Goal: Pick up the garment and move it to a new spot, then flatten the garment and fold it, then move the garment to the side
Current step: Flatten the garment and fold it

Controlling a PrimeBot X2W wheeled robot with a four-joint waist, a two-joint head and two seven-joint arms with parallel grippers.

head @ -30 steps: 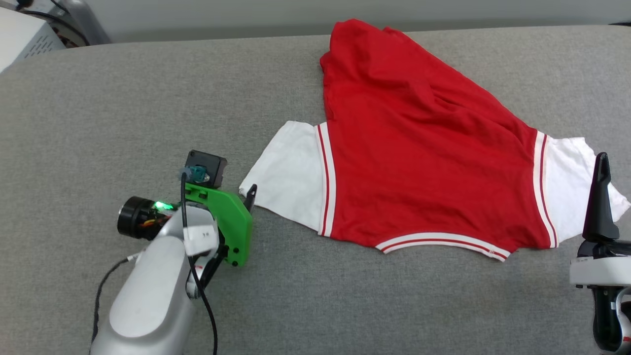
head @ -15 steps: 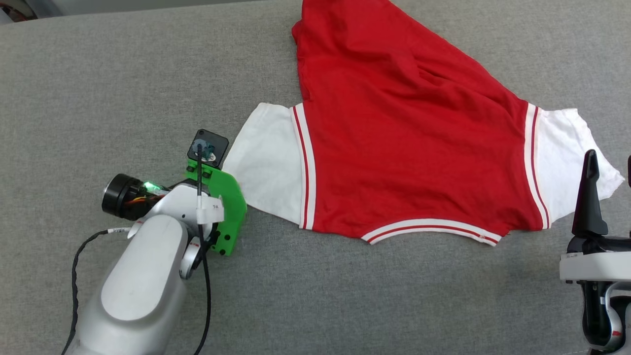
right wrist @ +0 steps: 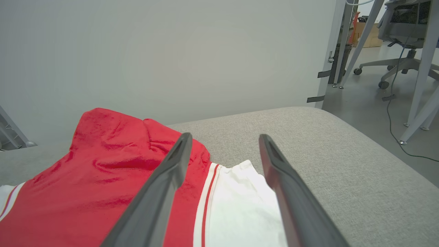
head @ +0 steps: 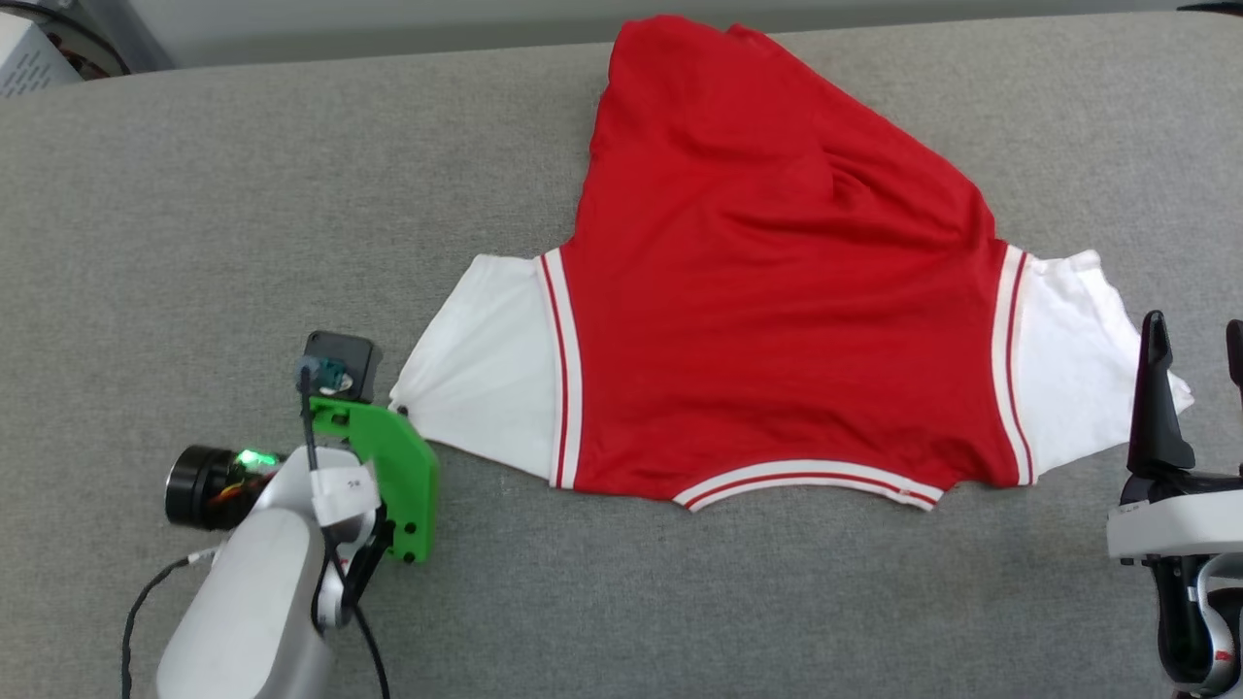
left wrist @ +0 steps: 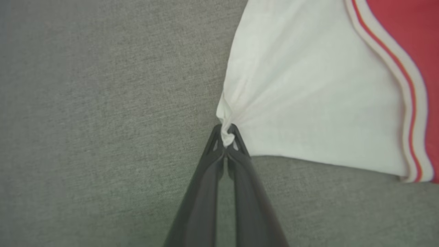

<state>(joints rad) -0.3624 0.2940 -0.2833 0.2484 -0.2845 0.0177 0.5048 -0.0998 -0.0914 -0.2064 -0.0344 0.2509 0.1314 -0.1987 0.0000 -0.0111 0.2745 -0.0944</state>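
Two white short sleeves flank the red body of the garment (head: 777, 291), which lies spread on a grey upholstered surface (head: 194, 194). Its curved white neckband with a red stripe faces the robot. White bands with red stripes run where each sleeve meets the body. The red cloth narrows toward the far edge, with soft folds across its right half.

Seen from the head, the whole jersey is laid out. The left gripper (head: 398, 416) meets the outer corner of the left sleeve, its fingertips mostly hidden behind a green bracket (head: 388, 476) on the wrist. The left wrist view gives the close detail: the left gripper (left wrist: 226, 132) is pressed together on a small twisted tuft of white sleeve, and creases fan out from the pinch.

The right gripper (head: 1194, 322) stands with its fingers spread wide and nothing between them, over the edge of the right sleeve. From the right wrist, the right gripper (right wrist: 225, 136) looks across the sleeve and red body to a pale wall (right wrist: 171, 51), with an office chair (right wrist: 401, 34) on the floor beyond the surface's rounded corner.
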